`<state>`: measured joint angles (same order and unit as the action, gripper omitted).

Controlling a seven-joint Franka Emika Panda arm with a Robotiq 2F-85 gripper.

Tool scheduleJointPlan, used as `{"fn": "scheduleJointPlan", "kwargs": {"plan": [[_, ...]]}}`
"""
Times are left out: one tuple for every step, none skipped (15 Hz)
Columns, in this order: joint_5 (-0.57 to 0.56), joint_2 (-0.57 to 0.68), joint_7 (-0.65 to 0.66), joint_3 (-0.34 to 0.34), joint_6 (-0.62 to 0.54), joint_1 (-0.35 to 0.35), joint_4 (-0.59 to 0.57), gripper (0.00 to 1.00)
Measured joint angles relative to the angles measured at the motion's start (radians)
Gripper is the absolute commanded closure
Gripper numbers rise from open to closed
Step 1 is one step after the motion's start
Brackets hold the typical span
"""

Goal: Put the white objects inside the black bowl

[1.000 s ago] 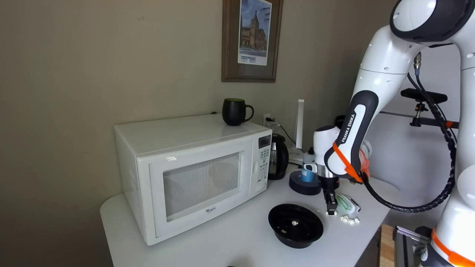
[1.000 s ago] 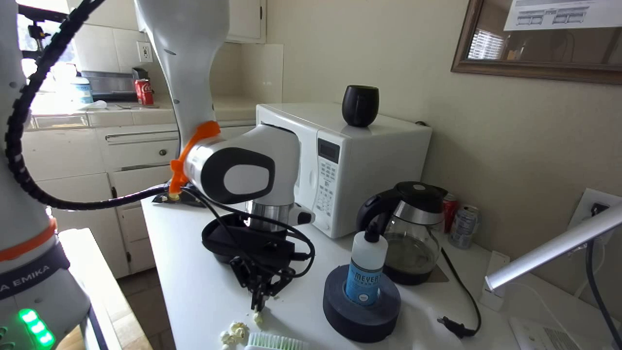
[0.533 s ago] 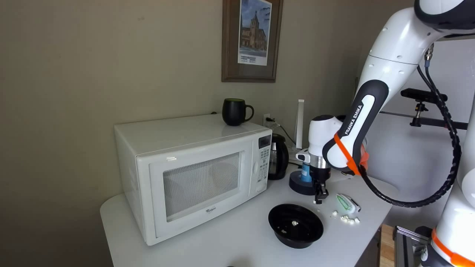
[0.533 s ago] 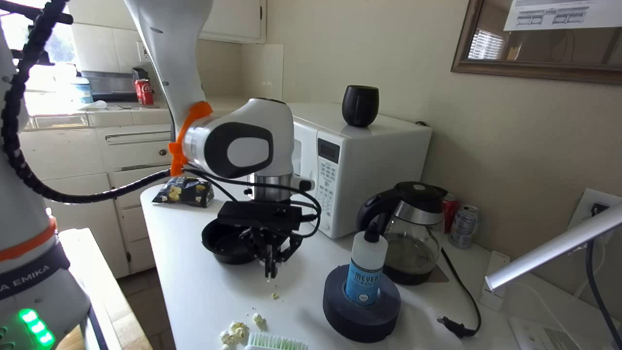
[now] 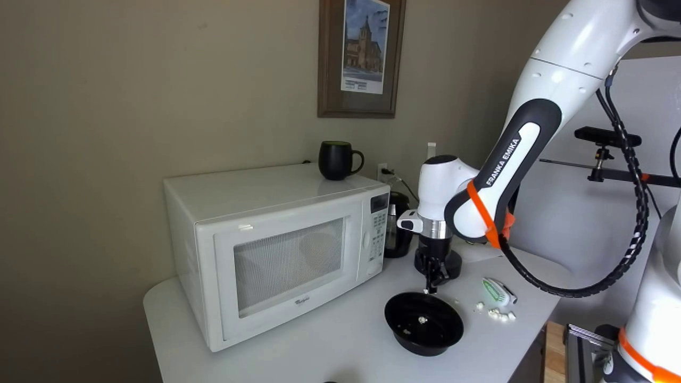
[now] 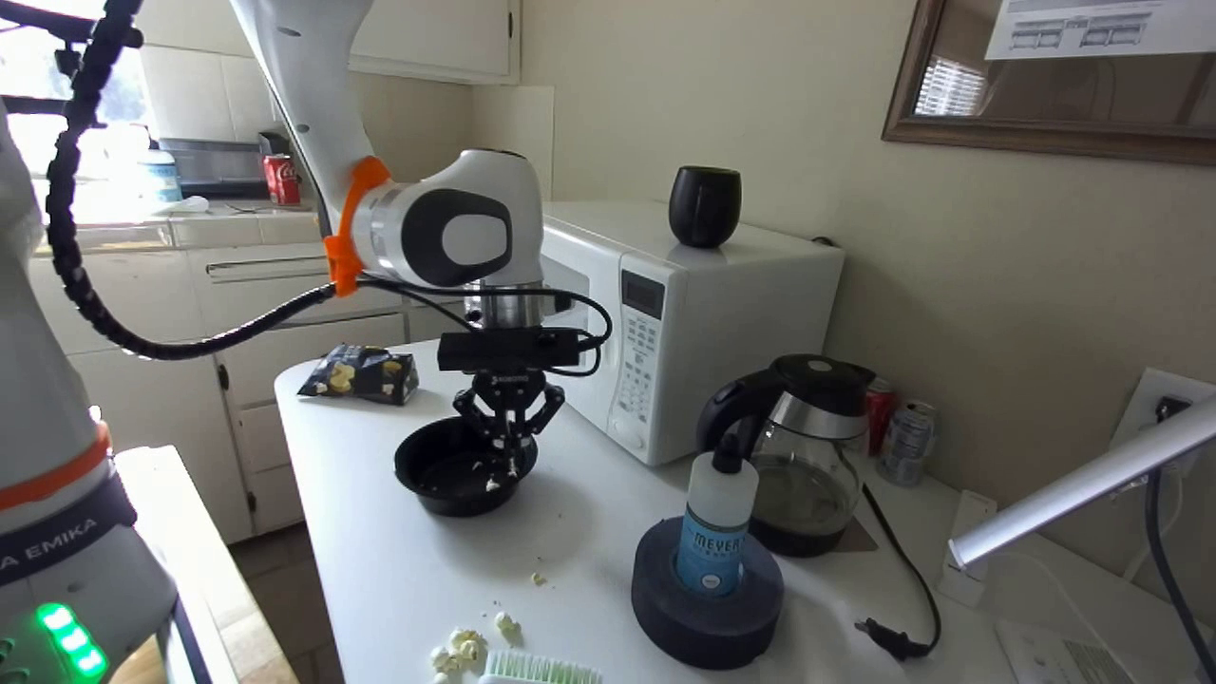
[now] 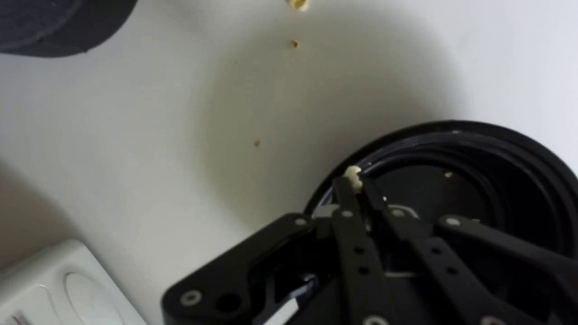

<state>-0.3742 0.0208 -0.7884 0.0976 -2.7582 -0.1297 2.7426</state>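
Observation:
The black bowl (image 5: 425,346) stands on the white table, right of the microwave; it also shows in an exterior view (image 6: 426,475) and the wrist view (image 7: 533,189). My gripper (image 7: 356,186) is shut on a small whitish popcorn piece (image 7: 353,175), its fingertips over the bowl's edge. The gripper also shows in both exterior views (image 5: 430,290) (image 6: 513,461). A whitish piece (image 5: 423,319) and small crumbs lie in the bowl. Several white pieces (image 5: 502,316) lie on the table beside a brush, also in an exterior view (image 6: 465,646). One loose piece (image 6: 506,625) lies near them.
A white microwave (image 5: 287,266) carries a black mug (image 5: 336,162). A dark blue round vessel (image 6: 708,632) with a soap bottle (image 6: 712,541) and a glass kettle (image 6: 807,465) stand near the bowl. A brush (image 6: 537,668) and a black bag (image 6: 361,374) lie on the table.
My gripper has risen from the white pieces and moved across to the bowl's edge, carrying a small piece. The bowl and the pieces on the table have stayed put.

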Motion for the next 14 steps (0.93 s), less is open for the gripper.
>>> {"fn": "scheduleJointPlan", "kwargs": {"plan": [[0.002,0.0,-0.009,-0.013,0.022,0.015,0.0,0.91],[0.002,0.001,-0.016,-0.025,0.042,0.029,0.0,0.66],[0.002,0.001,-0.024,-0.034,0.058,0.041,0.001,0.66],[0.002,0.001,-0.031,-0.043,0.071,0.051,0.001,0.64],[0.002,0.001,-0.04,-0.05,0.081,0.06,0.001,0.56],[0.002,0.001,-0.047,-0.054,0.089,0.067,0.001,0.49],[0.002,0.001,-0.055,-0.058,0.095,0.072,0.001,0.42],[0.003,0.001,-0.063,-0.06,0.098,0.075,0.001,0.34],[0.003,0.001,-0.069,-0.062,0.1,0.078,0.001,0.27],[0.003,0.001,-0.076,-0.063,0.102,0.08,0.001,0.18],[0.003,0.001,-0.08,-0.064,0.104,0.082,0.001,0.12],[0.002,0.001,-0.082,-0.065,0.105,0.083,0.001,0.05],[0.002,0.001,-0.082,-0.065,0.105,0.083,0.0,0.0],[0.003,0.0,-0.076,-0.063,0.105,0.082,-0.002,0.0]]}}
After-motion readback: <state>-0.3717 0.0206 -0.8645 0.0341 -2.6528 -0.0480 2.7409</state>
